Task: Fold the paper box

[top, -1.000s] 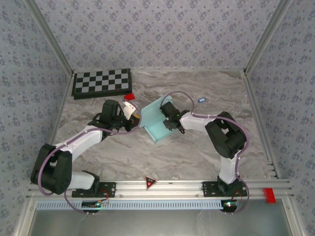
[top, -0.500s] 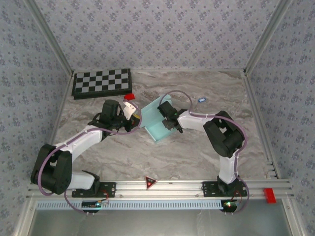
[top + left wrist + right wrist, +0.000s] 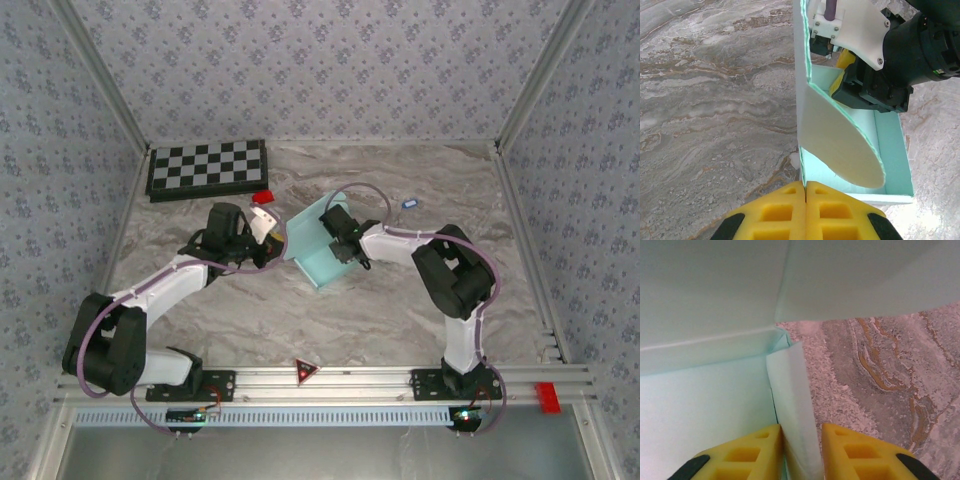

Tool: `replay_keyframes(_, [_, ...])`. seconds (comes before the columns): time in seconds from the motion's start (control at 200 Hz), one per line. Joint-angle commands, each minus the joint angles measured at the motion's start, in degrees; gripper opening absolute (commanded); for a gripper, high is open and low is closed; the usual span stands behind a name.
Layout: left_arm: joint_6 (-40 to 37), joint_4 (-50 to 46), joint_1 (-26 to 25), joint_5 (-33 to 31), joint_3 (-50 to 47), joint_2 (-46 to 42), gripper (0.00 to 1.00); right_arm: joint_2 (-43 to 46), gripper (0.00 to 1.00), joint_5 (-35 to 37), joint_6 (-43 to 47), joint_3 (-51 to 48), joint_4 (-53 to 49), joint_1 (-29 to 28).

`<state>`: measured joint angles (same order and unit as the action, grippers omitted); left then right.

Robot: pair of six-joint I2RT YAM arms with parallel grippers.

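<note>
Since a second ago the right gripper (image 3: 801,452), jaws straddling a wall of the pale cyan card paper box (image 3: 312,250) at frame centre, has edged left, so folding continues; the left gripper (image 3: 805,210) stays pressed together.

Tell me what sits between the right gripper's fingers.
A thin side flap of the paper box stands between the right gripper's yellow fingers, seen in the right wrist view.

1. The paper box (image 3: 312,248) sits at table centre.
2. The left gripper (image 3: 262,232) is at its nine o'clock.
3. The right gripper (image 3: 338,240) reaches in from three o'clock.
4. The checkerboard (image 3: 207,168) lies toward ten o'clock.
</note>
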<state>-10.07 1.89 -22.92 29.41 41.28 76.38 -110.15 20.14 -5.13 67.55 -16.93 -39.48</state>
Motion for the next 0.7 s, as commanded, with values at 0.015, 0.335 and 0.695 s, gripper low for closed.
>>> replay_keyframes(0.015, [-1.6, -0.2, 0.0, 6.5, 1.3, 1.0, 0.00, 1.0, 0.33, -5.0, -0.5, -2.2, -2.2, 0.7])
replay_keyframes(0.335, [-3.6, 0.8, -0.2, 6.8, 0.9, 1.2, 0.00, 4.0, 0.45, -8.4, -1.9, -1.3, -4.6, 0.7])
replay_keyframes(0.695, [-5.5, 1.4, -0.5, 7.0, 0.8, 1.6, 0.00, 8.5, 0.48, -12.4, -3.9, -3.2, -4.7, 2.3])
